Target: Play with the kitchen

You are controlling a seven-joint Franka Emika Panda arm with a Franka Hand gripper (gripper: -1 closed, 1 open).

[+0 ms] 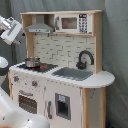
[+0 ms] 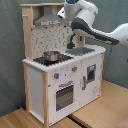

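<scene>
In both exterior views the kitchen (image 1: 60, 75) (image 2: 62, 70) stands in the middle. A small pot (image 1: 32, 62) sits on its stove. The tool is up high by the hood; it is open.

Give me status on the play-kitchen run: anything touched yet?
Done: nothing visible. The kitchen has its oven door closed, and the pot sits on the stovetop. In hand: nothing; the arm hovers high beside the hood, in contact with no part in either exterior view. The hand is open. Left: all interaction, such as knobs, faucet or microwave.
</scene>
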